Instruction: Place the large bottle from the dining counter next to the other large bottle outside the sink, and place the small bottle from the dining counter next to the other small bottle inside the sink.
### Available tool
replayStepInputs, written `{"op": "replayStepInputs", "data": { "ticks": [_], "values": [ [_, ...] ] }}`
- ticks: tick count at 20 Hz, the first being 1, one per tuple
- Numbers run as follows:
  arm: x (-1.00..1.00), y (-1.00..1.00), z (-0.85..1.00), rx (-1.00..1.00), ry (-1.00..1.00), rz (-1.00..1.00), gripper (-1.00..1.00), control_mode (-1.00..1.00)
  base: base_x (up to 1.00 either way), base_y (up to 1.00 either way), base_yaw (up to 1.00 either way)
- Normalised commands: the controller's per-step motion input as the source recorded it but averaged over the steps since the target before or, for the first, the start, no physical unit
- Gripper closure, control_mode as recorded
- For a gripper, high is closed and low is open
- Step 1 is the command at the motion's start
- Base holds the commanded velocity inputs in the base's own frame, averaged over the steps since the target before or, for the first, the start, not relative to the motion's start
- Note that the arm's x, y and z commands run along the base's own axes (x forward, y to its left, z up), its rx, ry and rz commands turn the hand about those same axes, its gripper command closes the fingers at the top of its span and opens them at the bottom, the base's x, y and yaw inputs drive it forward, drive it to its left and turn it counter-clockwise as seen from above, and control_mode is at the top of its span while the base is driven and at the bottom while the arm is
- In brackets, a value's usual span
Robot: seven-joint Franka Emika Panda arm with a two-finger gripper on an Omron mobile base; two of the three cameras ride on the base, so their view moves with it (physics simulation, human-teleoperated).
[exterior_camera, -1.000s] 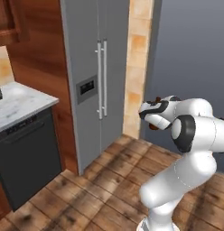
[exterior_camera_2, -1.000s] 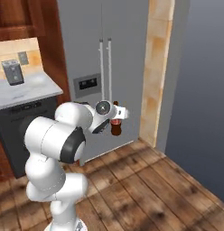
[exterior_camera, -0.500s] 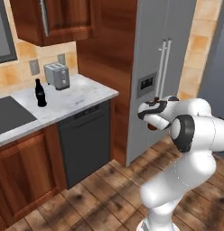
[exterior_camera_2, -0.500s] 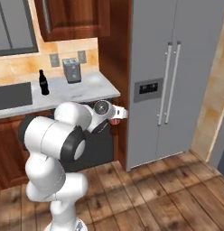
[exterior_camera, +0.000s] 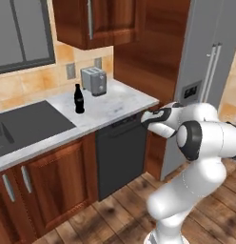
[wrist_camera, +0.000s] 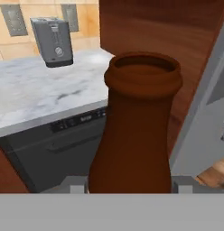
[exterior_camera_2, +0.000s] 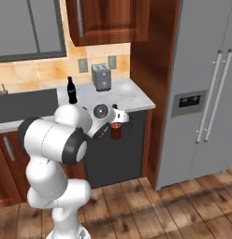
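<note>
While the base faces the kitchen worktop, the hand (exterior_camera_2: 119,122) is pinching the large bottle (wrist_camera: 136,131), carried in the air in front of the dark dishwasher (exterior_camera: 121,157) and below the edge of the marble bench (exterior_camera: 110,107). In the hand view its brown neck rises between the two fingers, and in the right base view a bit of red label shows just under the hand, so the grip sits high, at or near the neck. The other large bottle (exterior_camera: 79,99) stands upright on the bench, between the sink (exterior_camera: 24,126) and the toaster (exterior_camera: 94,81), well apart from the carried one. I judge the bottle to be rigid and smooth, likely a little slippery, and bottom-heavy if full; held high, it could swing or slide down through the fingers during a quick swing. A tall, narrow body like this would tip easily, so it should come down upright and flat on the marble just beside the black bottle, without knocking it, before the fingers spread. The small bottle's place inside the sink is a later step.
</note>
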Motion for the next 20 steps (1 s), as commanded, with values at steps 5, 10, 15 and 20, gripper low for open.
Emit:
{"op": "replayStepInputs", "data": {
  "ticks": [5, 10, 15, 20],
  "values": [
    [0.00, 0.00, 0.00, 0.00, 0.00, 0.00, 1.00, 1.00, 0.25, 0.76, 0.19],
    [0.00, 0.00, 0.00, 0.00, 0.00, 0.00, 1.00, 1.00, 0.19, 0.73, 0.24],
    [0.00, 0.00, 0.00, 0.00, 0.00, 0.00, 1.00, 1.00, 0.29, 0.35, 0.20],
    [0.00, 0.00, 0.00, 0.00, 0.00, 0.00, 1.00, 1.00, 0.21, 0.16, 0.14]
  ]
}}
